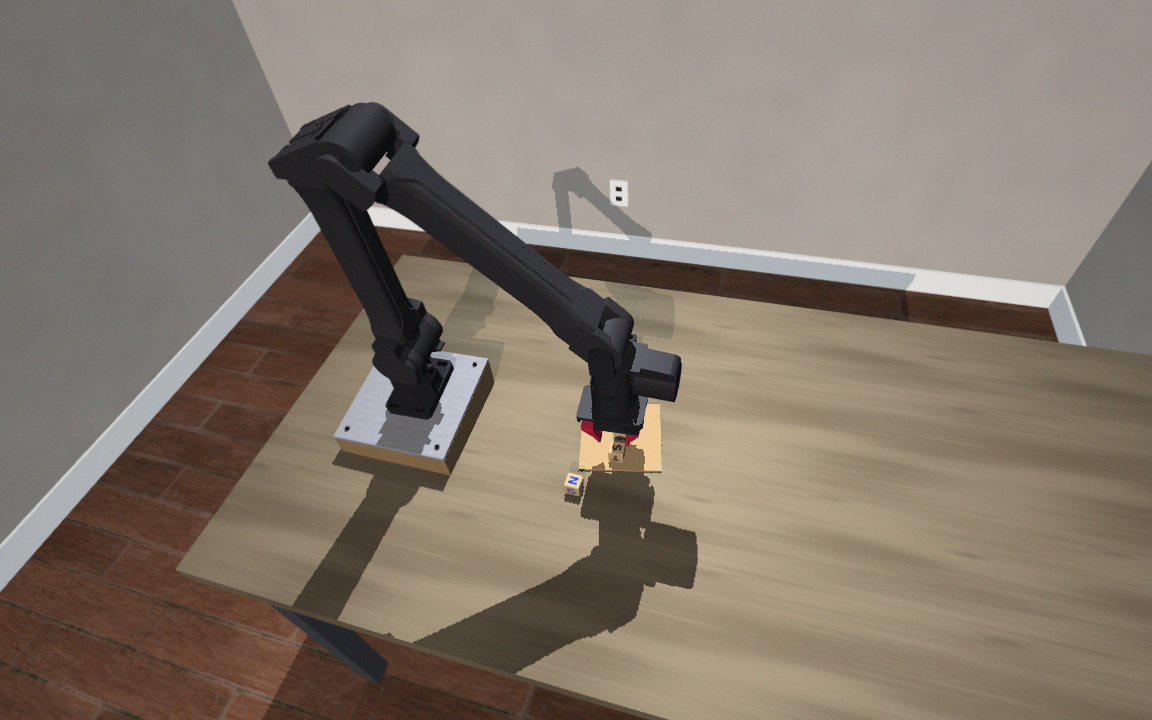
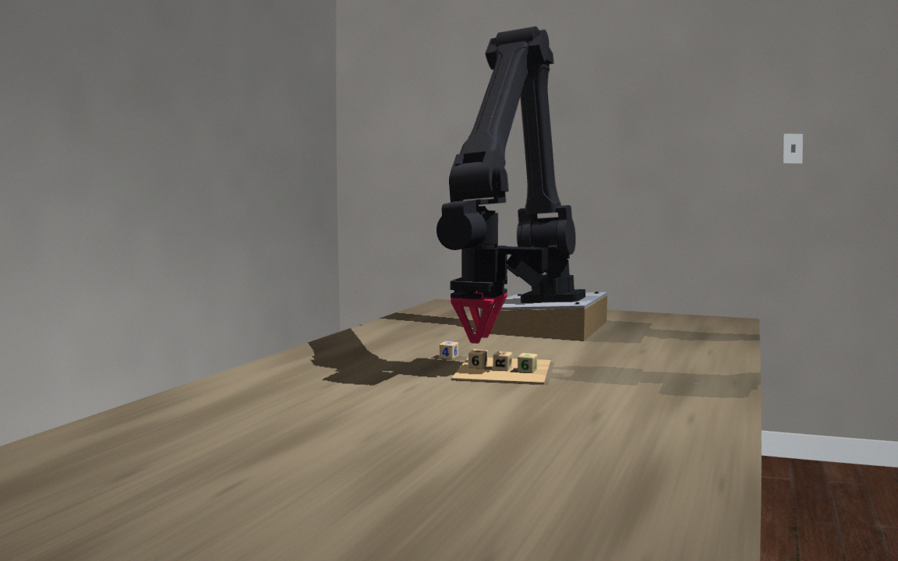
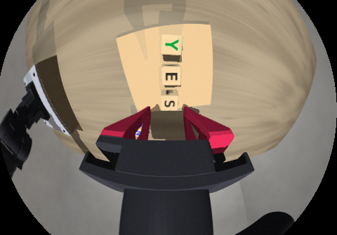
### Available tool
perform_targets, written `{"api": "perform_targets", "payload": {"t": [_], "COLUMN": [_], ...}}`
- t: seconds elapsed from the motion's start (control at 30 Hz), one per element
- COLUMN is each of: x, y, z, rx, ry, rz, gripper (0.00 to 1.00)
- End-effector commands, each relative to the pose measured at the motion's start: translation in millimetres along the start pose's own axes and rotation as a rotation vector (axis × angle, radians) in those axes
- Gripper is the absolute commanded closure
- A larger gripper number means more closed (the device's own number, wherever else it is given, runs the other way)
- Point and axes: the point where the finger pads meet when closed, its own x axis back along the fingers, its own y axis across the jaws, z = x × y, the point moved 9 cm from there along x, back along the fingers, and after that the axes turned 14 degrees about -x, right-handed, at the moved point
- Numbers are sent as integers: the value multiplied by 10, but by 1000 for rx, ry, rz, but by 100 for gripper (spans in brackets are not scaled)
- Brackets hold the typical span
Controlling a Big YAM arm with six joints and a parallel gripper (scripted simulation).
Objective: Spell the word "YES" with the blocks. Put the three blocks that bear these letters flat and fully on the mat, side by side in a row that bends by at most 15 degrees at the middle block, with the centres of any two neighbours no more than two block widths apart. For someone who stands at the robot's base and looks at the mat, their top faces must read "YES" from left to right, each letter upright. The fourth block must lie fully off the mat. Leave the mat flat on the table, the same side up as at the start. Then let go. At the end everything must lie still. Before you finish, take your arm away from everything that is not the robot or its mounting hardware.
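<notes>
The wooden mat (image 1: 651, 431) (image 2: 501, 378) (image 3: 196, 63) lies flat. On it stand three blocks in a near-straight row with small gaps: the green Y block (image 2: 527, 362) (image 3: 172, 45), the black E block (image 2: 502, 361) (image 3: 171, 76) and the black S block (image 1: 617, 447) (image 2: 477, 360) (image 3: 169, 102). From the base they read Y, E, S left to right, the letter tops facing away from it. My gripper (image 1: 613, 437) (image 2: 480, 340) (image 3: 167, 110) is open and empty, a little above the S block. The blue N block (image 1: 572, 481) (image 2: 448, 350) (image 3: 138, 132) lies on the table, off the mat.
The robot's base plate (image 1: 365, 420) (image 3: 49, 102) stands on the base side of the mat. The N block is near the mat's corner by the S end, on the base side. The arm's shadow falls across the table (image 1: 831, 537).
</notes>
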Motion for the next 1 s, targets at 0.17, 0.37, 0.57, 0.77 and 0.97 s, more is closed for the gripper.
{"api": "perform_targets", "payload": {"t": [0.17, 0.37, 0.57, 0.77, 0.97], "x": [206, 210, 217, 334, 486], "y": [-195, -194, -196, -198, -195], "z": [-48, -53, -54, -54, -55], "rx": [-9, -7, -7, -9, -8], "ry": [-12, -11, -12, -15, -15], "rz": [41, 39, 41, 57, 59], "gripper": [53, 53, 53, 53, 53]}}
